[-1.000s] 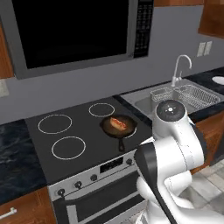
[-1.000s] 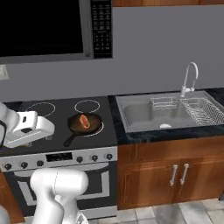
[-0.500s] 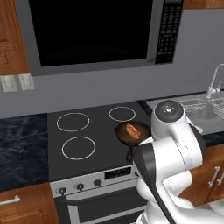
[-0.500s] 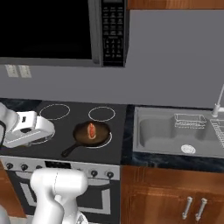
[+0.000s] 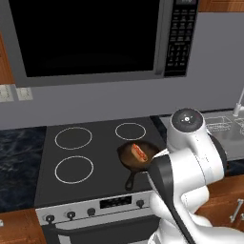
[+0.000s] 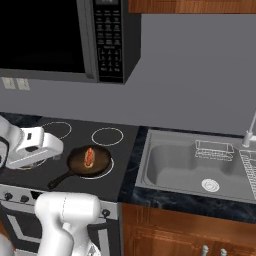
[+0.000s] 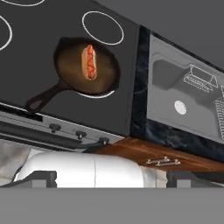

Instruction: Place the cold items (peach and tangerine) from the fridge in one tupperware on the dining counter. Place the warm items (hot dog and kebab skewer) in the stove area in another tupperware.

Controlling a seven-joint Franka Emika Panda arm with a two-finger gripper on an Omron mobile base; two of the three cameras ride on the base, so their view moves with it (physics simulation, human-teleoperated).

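Gripper (image 7: 112, 177) has its jaws spread wide and holds nothing, hanging in front of the stove (image 7: 52, 94) well short of the pan. The hot dog (image 7: 89, 61) lies in the black frying pan (image 7: 86, 66) on the front right burner (handle points toward the knob row). Right of the stove sits the sink (image 6: 200, 167), with the microwave (image 5: 95, 40) mounted above the cooktop.

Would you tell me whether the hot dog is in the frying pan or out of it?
In: the hot dog lies inside the frying pan.
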